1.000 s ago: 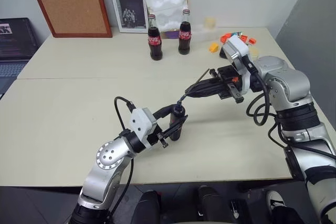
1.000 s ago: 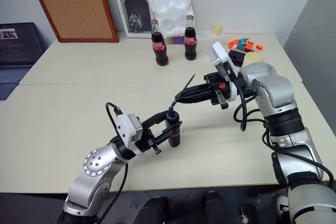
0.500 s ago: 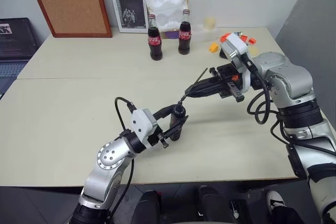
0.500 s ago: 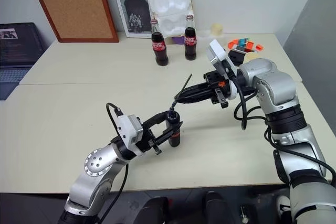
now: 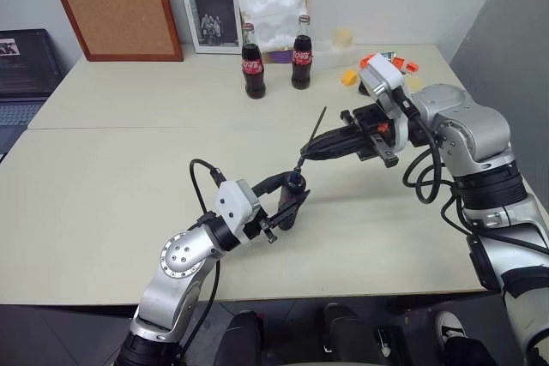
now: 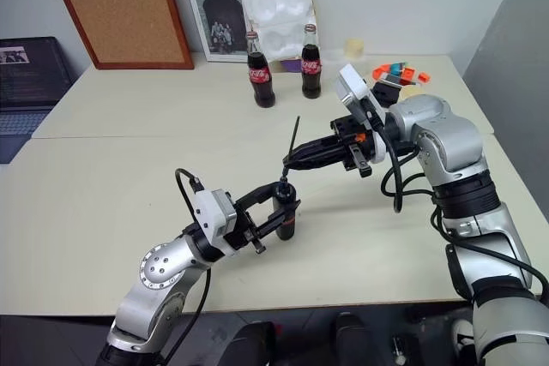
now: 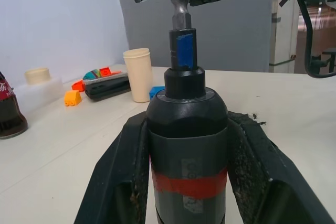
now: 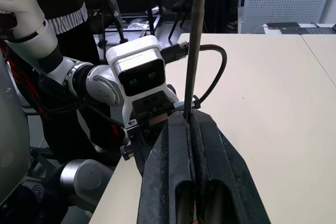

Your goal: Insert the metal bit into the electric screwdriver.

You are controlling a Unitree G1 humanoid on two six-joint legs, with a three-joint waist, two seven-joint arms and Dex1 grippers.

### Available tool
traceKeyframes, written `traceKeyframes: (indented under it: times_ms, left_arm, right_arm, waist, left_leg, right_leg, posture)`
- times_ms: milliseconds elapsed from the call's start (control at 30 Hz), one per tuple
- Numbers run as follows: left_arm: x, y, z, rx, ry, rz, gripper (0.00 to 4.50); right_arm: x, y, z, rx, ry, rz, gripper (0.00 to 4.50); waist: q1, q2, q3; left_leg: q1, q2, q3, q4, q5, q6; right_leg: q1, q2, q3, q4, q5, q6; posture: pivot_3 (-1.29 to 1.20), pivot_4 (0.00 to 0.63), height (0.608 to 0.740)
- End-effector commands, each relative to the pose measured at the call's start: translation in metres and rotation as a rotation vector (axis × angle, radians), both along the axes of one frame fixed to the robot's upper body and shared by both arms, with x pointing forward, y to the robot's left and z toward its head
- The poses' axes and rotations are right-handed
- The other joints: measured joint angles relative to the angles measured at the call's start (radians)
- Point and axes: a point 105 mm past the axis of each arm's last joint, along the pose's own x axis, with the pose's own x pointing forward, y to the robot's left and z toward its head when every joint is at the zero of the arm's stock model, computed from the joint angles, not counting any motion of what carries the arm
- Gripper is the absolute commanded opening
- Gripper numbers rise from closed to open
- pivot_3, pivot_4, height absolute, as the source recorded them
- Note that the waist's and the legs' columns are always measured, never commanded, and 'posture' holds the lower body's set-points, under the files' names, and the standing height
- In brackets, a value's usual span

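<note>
The electric screwdriver (image 5: 288, 203), black with a red band (image 7: 186, 186), stands upright over the table with my left gripper (image 5: 290, 199) shut on its body. My right gripper (image 5: 307, 153) reaches in from the right, just above it, and is shut on the metal bit (image 5: 314, 135). The thin dark bit (image 8: 195, 40) rises steeply from between the right fingers (image 8: 173, 145). In the left wrist view the bit's lower end (image 7: 180, 17) meets the screwdriver's top collar (image 7: 182, 51). How deep it sits I cannot tell.
Two cola bottles (image 5: 253, 62) (image 5: 301, 51) stand at the back in front of a white moulded panel. Small coloured pieces (image 5: 382, 62) and a cup (image 7: 137, 67) lie at the back right. A laptop (image 5: 21, 75) sits at the far left.
The bit's upper end has swung to the left, so it stands more upright over the screwdriver. Both hands have stayed about where they were.
</note>
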Motion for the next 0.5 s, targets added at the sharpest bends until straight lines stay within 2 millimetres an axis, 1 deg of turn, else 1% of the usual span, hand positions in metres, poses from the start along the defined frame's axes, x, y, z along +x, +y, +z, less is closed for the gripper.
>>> traceKeyframes:
  times_ms: [33, 500]
  left_arm:
    - [0.002, 0.0023, -0.0029, 0.03, -0.005, 0.016, 1.67]
    - [0.0012, 0.0031, -0.0019, 0.032, -0.004, 0.01, 1.67]
  right_arm:
    - [-0.0075, 0.004, -0.0061, -0.04, -0.013, 0.054, 0.02]
    - [-0.0053, 0.0028, -0.0099, -0.035, -0.021, 0.048, 0.02]
  waist:
    - [0.0, 0.0, 0.0]
    - [0.0, 0.0, 0.0]
  left_leg:
    - [0.0, 0.0, 0.0, 0.0, 0.0, 0.0]
    - [0.0, 0.0, 0.0, 0.0, 0.0, 0.0]
  right_leg:
    - [0.0, 0.0, 0.0, 0.0, 0.0, 0.0]
    - [0.0, 0.0, 0.0, 0.0, 0.0, 0.0]
  posture:
    - [0.0, 0.15, 0.74]
    - [0.0, 0.15, 0.74]
